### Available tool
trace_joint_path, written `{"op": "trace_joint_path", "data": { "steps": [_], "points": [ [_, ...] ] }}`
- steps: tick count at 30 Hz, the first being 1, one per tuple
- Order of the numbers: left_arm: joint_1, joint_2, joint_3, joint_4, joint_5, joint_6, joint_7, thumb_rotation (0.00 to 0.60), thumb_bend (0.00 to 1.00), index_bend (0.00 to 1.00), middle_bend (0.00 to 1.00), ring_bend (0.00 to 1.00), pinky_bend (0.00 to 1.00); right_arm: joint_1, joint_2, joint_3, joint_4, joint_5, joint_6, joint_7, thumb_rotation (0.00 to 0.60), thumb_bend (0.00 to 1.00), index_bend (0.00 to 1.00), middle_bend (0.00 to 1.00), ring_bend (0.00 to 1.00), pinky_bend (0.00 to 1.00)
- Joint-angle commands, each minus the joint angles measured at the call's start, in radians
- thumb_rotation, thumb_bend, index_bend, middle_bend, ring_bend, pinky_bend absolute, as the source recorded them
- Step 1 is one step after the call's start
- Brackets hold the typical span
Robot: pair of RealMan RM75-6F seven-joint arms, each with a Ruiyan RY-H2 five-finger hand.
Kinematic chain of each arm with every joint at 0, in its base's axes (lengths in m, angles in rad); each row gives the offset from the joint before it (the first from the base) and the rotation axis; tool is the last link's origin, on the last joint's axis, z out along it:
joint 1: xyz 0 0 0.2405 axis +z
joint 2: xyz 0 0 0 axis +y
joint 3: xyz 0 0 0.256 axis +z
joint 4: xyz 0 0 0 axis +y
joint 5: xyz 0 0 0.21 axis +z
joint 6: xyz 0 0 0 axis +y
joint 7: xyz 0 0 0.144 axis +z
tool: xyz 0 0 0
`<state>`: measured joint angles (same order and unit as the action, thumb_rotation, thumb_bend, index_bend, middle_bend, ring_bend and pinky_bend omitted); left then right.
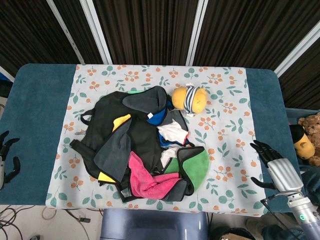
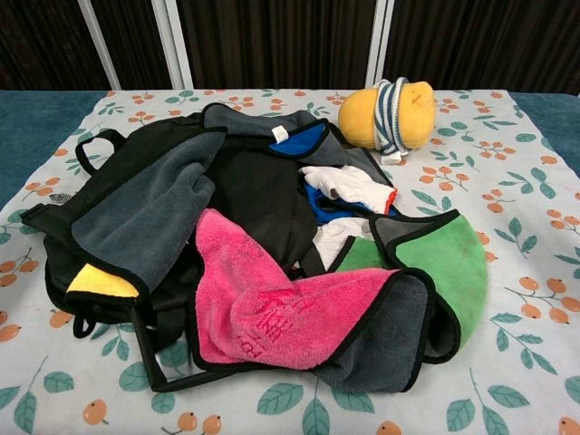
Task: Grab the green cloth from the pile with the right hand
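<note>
The green cloth with black trim lies at the near right edge of the pile, partly under a pink cloth; in the chest view the green cloth shows at the right. My right hand hovers over the table's right side, fingers apart and holding nothing, well to the right of the green cloth. My left hand sits at the far left edge, fingers spread, empty. Neither hand appears in the chest view.
The pile holds black, grey, blue, white and yellow cloths on a floral tablecloth. A yellow plush with a striped band lies behind the pile. A teddy bear sits off the table at right.
</note>
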<state>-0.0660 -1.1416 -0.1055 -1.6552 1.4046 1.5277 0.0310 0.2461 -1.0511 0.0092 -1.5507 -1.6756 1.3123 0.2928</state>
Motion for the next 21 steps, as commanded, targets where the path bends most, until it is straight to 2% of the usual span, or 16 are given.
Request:
{"op": "trace_joint_path", "data": {
  "steps": [1, 4, 8, 14, 21],
  "points": [
    [0.001, 0.001, 0.0, 0.0, 0.0, 0.0, -0.003, 0.6, 0.59, 0.22, 0.06, 0.11, 0.0, 0.124, 0.069, 0.029, -0.099, 0.018, -0.167, 0.013, 0.6, 0.26, 0.0, 0.08, 0.09, 0.22],
    [-0.002, 0.003, -0.002, 0.0, -0.006, -0.006, -0.007, 0.6, 0.59, 0.22, 0.06, 0.11, 0.0, 0.192, 0.076, 0.06, -0.144, 0.069, -0.27, -0.002, 0.6, 0.26, 0.0, 0.07, 0.09, 0.22],
    [-0.004, 0.006, -0.004, 0.002, -0.009, -0.013, -0.011, 0.6, 0.59, 0.22, 0.06, 0.11, 0.0, 0.27, 0.05, 0.097, -0.174, 0.171, -0.397, -0.11, 0.6, 0.26, 0.0, 0.07, 0.09, 0.22],
    [-0.002, 0.01, -0.007, 0.0, -0.017, -0.013, -0.023, 0.6, 0.59, 0.22, 0.06, 0.11, 0.0, 0.339, -0.047, 0.136, -0.179, 0.325, -0.475, -0.267, 0.6, 0.26, 0.0, 0.07, 0.1, 0.22],
    [-0.002, 0.014, -0.008, -0.006, -0.021, -0.016, -0.028, 0.6, 0.59, 0.22, 0.06, 0.11, 0.0, 0.395, -0.167, 0.136, -0.138, 0.449, -0.499, -0.452, 0.6, 0.26, 0.0, 0.08, 0.1, 0.22]
  ]
}}
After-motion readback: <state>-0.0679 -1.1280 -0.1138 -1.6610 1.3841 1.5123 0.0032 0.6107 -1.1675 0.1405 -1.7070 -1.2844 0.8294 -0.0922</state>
